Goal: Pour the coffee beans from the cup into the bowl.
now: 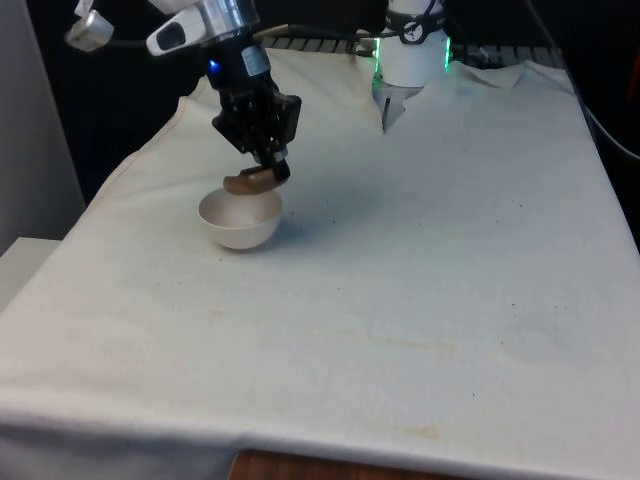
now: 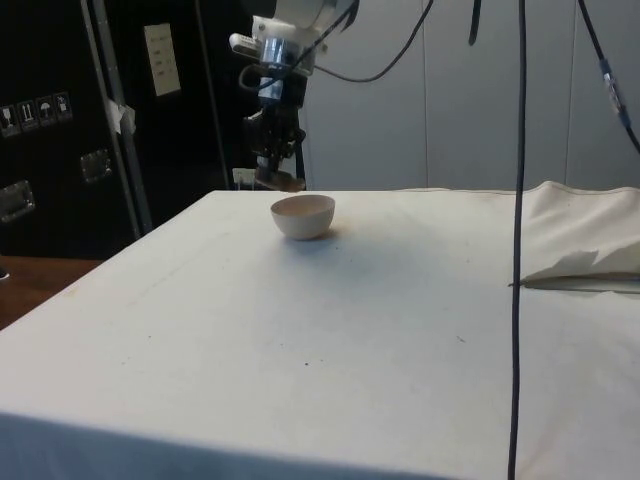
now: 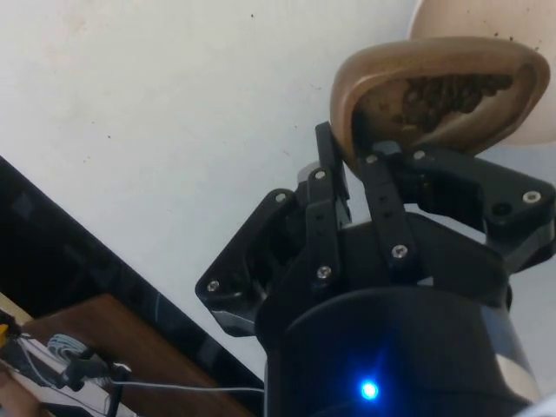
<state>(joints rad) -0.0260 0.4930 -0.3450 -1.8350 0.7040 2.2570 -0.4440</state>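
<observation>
Cup (image 1: pixel 252 181), brown, tipped over, clamped in gripper (image 1: pixel 272 168) fingers, coffee beans (image 3: pixel 452 94) sitting inside near lip. Bowl (image 1: pixel 240 220), white, just under gripper on cloth (image 1: pixel 420 280); looks empty-ish, hard to tell.

A lab or test room: one table (image 1: pixel 420 300) under a plain white cloth, black curtains (image 1: pixel 320 12) at its far end, dark cabinets (image 2: pixel 60 120) with labels at the side, cables (image 2: pixel 520 200) hanging from above.

white-clothed counter (image 1: pixel 400 300); dark cabinets (image 2: pixel 60 120) and pale wall panels (image 2: pixel 480 110) behind; black curtains (image 1: pixel 120 90) beyond.
</observation>
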